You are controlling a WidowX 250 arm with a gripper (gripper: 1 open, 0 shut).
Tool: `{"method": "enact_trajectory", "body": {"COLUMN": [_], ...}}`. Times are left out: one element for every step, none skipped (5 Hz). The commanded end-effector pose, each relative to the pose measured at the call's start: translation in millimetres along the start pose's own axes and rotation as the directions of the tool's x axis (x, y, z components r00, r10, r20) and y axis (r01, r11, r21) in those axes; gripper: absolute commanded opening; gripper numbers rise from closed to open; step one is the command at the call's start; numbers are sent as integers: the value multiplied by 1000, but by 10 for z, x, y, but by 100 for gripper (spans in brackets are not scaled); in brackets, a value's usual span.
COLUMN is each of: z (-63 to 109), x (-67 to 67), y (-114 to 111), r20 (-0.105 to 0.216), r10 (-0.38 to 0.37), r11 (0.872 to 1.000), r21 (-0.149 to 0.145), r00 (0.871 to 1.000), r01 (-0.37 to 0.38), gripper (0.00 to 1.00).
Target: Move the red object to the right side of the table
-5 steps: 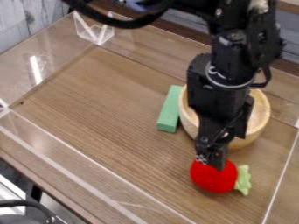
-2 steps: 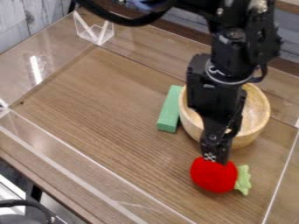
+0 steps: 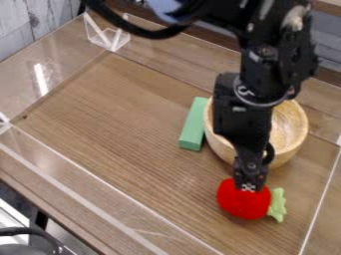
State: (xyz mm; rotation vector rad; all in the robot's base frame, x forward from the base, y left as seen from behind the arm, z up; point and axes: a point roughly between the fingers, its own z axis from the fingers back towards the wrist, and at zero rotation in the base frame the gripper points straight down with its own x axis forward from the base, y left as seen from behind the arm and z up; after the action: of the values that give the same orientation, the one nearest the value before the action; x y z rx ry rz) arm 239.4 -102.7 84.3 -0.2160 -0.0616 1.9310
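The red object (image 3: 244,200) is a small soft ball with a light green leafy bit (image 3: 278,207) at its right end. It lies on the brown wood-grain table (image 3: 107,120) near the front right corner. My black gripper (image 3: 248,179) hangs straight above it, fingertips at or just over the ball's top. The jaws look open and the ball rests on the table, not lifted. Whether the fingertips touch the ball I cannot tell.
A wooden bowl (image 3: 296,127) stands behind the ball, partly hidden by the arm. A green rectangular block (image 3: 196,124) lies to the bowl's left. Low clear acrylic walls (image 3: 54,60) edge the tabletop; the right wall is close to the ball.
The arm has shifted slightly to the right and its upper part has turned a little. The red ball has stayed where it was.
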Motion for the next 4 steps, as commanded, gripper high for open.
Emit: {"method": "enact_trajectory", "body": {"z": [30, 9, 94, 177], "x": [64, 162, 90, 27], "y": [-21, -34, -9, 15], "r20": [-12, -8, -2, 6], "r10": [48, 100, 128, 157], "r11": [999, 995, 992, 987], "r21": [-14, -4, 8, 18], "r00": [999, 995, 992, 988], "r01": [-48, -100, -128, -157], "gripper": [100, 100, 100, 100]}}
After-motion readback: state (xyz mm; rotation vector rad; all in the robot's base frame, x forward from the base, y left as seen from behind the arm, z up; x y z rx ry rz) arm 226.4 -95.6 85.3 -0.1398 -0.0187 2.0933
